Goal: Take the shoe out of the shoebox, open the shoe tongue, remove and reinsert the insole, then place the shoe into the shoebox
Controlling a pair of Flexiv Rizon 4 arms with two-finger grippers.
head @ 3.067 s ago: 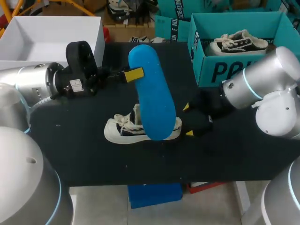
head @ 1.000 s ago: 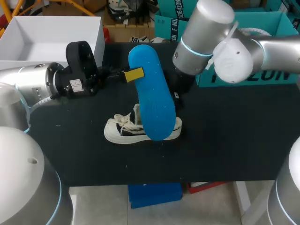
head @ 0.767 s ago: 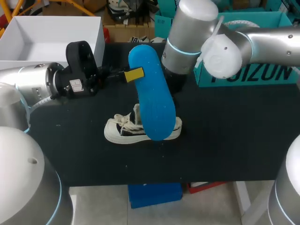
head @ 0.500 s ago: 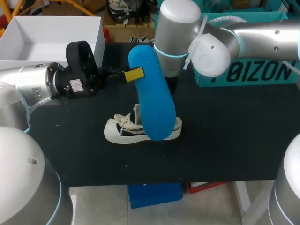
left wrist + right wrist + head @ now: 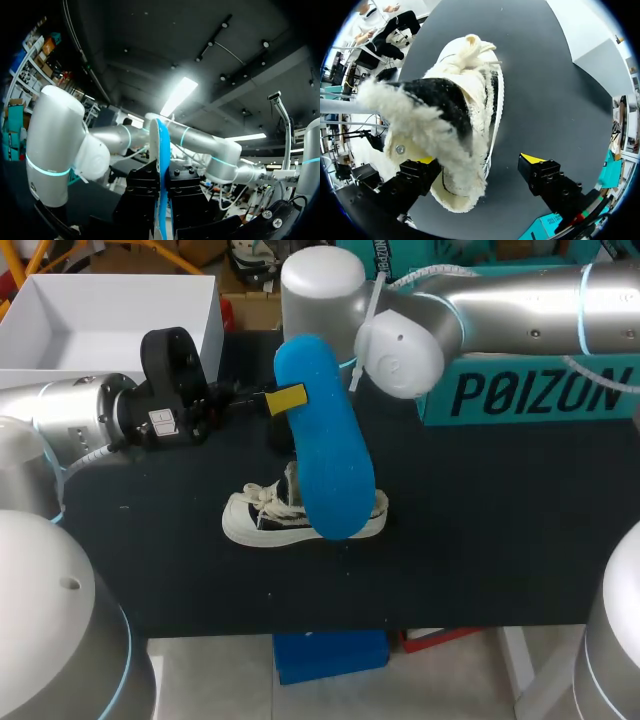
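My left gripper (image 5: pixel 290 399) has yellow tips; the insole (image 5: pixel 325 440) is bright blue. The shoe (image 5: pixel 252 518) is cream-white with black, the table (image 5: pixel 480 540) black.

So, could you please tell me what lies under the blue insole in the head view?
The white shoe: its laced toe and heel edge show, its middle is covered by the insole. The right hand is hidden there too.

Dark table, white box at its corner
A black table (image 5: pixel 500 540) fills the head view. An open white box (image 5: pixel 110 310) stands at its far left corner, one wall facing the tabletop.
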